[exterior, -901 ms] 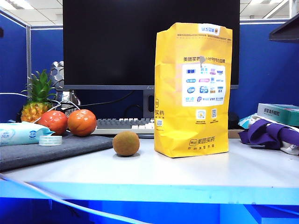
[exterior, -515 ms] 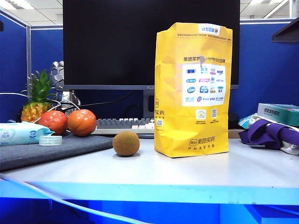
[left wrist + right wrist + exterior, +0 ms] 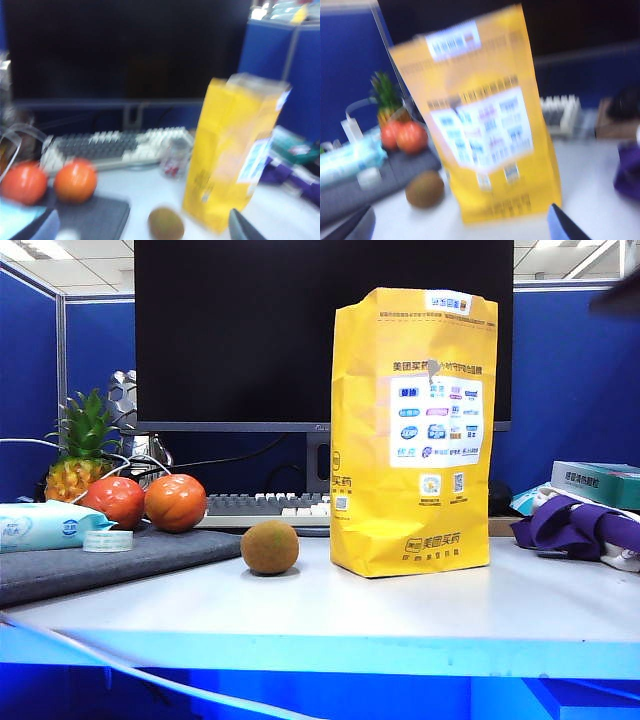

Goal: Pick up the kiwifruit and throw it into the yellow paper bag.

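The kiwifruit [image 3: 270, 547] lies on the white table just left of the tall yellow paper bag [image 3: 413, 430], which stands upright. Both wrist views are blurred. In the left wrist view the kiwifruit [image 3: 165, 223] sits ahead of my left gripper [image 3: 142, 226], between its wide-apart fingertips [image 3: 241, 227], with the bag [image 3: 232, 150] beside it. My left gripper is open and holds nothing. In the right wrist view my right gripper [image 3: 459, 223] is open too, short of the bag [image 3: 480, 120] and the kiwifruit [image 3: 425, 189]. Neither gripper shows clearly in the exterior view.
Two orange-red tomatoes [image 3: 150, 502] rest on a grey mat [image 3: 120, 560] beside a pineapple [image 3: 80, 450], a wipes pack [image 3: 45, 525] and a tape roll [image 3: 107, 540]. A keyboard [image 3: 265, 508] and monitor [image 3: 320, 330] stand behind. Purple cloth [image 3: 580, 525] lies at the right.
A dark shape at the top right corner of the exterior view has slid up and toward the edge and is blurred. The kiwifruit, bag and tomatoes have not moved.
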`<state>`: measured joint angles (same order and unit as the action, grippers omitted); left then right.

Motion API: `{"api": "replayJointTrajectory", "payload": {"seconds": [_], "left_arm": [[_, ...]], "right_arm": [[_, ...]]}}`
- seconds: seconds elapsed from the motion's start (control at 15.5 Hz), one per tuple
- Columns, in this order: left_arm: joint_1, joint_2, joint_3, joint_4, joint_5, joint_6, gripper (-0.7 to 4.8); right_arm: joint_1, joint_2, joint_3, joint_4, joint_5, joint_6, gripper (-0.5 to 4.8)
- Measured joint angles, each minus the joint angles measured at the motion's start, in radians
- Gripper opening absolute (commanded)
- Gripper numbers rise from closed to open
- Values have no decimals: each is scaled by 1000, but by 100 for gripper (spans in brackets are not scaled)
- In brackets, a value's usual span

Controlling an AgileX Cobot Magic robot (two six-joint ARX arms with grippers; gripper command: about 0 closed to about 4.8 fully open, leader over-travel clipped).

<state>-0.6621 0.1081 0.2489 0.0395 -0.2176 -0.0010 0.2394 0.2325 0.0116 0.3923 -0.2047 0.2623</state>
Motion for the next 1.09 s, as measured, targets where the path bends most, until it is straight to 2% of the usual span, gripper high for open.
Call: {"api": "replayJointTrajectory", "payload": {"seconds": [0.19,0.32,0.39,0.45,0.51,0.71,0.97,1.09], "left_arm": [[0,269,200,-11,9,62,479],[3,516,315,-61,52,110,479],[7,643,366,-80,97,129,479],[13,813,447,-110,193,147,479],[14,917,510,-110,231,153,479],[50,1169,696,-123,246,198,479],[119,1356,879,-270,241,178,479],[132,1435,927,-315,310,188,479]], "right_arm": [[0,0,10,179,-32,0,479],[0,6,71,140,-34,-2,479],[0,26,120,93,-34,-23,479],[0,66,205,2,-34,-77,479],[-1,105,264,-74,-34,-108,479],[-1,209,378,-242,-84,-127,479],[-1,302,490,-473,-167,-154,479],[-1,365,504,-578,-243,-179,479]]}}
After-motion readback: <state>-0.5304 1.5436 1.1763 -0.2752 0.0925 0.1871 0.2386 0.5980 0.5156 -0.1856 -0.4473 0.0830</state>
